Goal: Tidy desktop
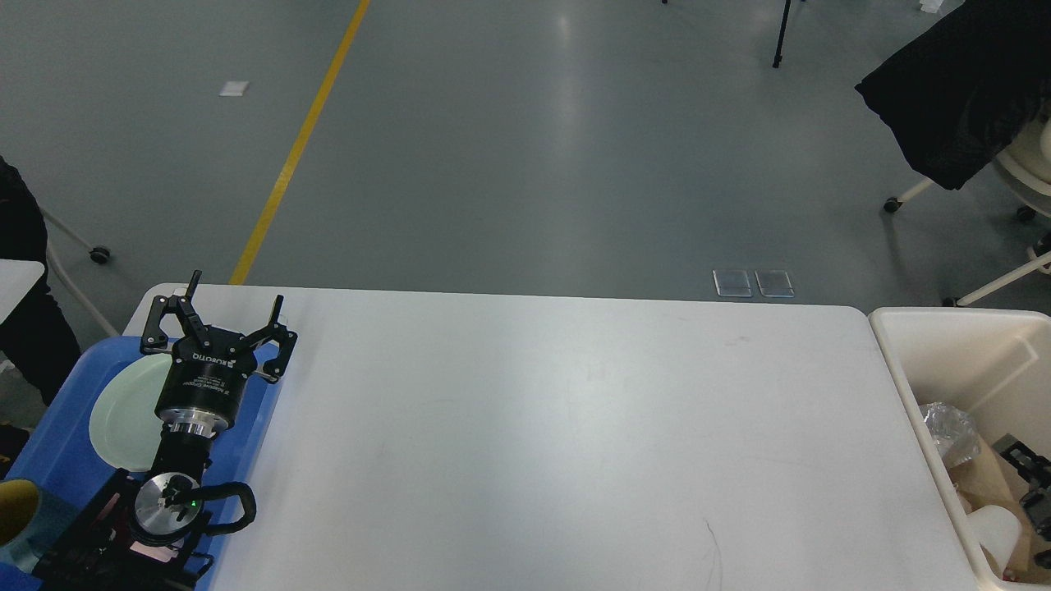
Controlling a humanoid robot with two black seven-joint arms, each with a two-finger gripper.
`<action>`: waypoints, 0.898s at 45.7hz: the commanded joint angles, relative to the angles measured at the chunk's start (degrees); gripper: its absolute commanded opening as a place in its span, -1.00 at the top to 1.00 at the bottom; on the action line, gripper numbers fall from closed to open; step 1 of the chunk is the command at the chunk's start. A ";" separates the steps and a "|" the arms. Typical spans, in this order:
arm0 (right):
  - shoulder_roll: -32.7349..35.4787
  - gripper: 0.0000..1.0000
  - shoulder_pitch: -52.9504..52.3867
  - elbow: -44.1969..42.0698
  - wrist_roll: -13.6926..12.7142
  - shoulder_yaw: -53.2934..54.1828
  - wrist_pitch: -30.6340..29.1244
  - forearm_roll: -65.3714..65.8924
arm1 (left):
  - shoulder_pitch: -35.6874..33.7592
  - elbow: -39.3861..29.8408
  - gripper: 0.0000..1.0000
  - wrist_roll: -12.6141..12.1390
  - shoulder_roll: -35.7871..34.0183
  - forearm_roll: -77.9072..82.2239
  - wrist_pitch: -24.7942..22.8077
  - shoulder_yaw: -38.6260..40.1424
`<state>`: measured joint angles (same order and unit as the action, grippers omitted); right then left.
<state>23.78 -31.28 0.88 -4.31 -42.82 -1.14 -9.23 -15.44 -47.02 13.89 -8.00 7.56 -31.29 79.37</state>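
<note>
The desktop (575, 427) is a large white tabletop with rounded corners, and its surface is bare. My left gripper (236, 289) is open and empty. It hangs over the far right corner of the blue tray (57, 443), at the desktop's left end. A black jointed part (1028, 480) shows at the right edge inside the cream bin. It looks like my right gripper, but it is cut off and its fingers cannot be told apart.
The blue tray holds a pale green plate (123, 414) and a teal cup with a yellow inside (16, 513). The cream bin (899, 361) at the right end holds crumpled plastic (948, 423), cardboard and a white item. Grey floor, a yellow line and chairs lie beyond.
</note>
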 commanded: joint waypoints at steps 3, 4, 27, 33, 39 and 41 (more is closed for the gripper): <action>3.29 -1.00 -5.71 1.58 -0.08 10.27 -0.61 -0.44 | -0.03 0.00 -0.93 0.00 0.00 0.00 0.00 0.00; 3.55 -1.00 -6.33 2.10 -0.08 13.69 -0.61 -0.35 | -0.03 0.00 -0.93 0.00 0.00 0.00 0.00 0.00; 14.63 -1.00 -11.44 32.60 0.00 81.03 -0.79 -0.18 | 0.06 0.00 -0.93 0.00 0.00 0.00 0.00 0.00; 11.21 -1.00 -4.85 40.06 3.42 94.40 -2.02 0.97 | 0.06 0.00 -0.93 0.00 0.00 0.00 0.00 0.00; 5.85 -1.00 1.74 45.00 11.59 97.48 -2.37 4.47 | 0.06 0.00 -0.93 0.00 0.00 0.00 0.00 0.00; 3.92 -1.00 3.41 45.61 14.58 98.19 -2.37 7.11 | 0.06 0.00 -0.92 0.00 0.00 0.00 0.00 0.00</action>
<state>32.68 -32.70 43.54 3.16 53.18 -3.36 -6.94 -15.38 -47.02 13.89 -8.00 7.56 -31.29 79.37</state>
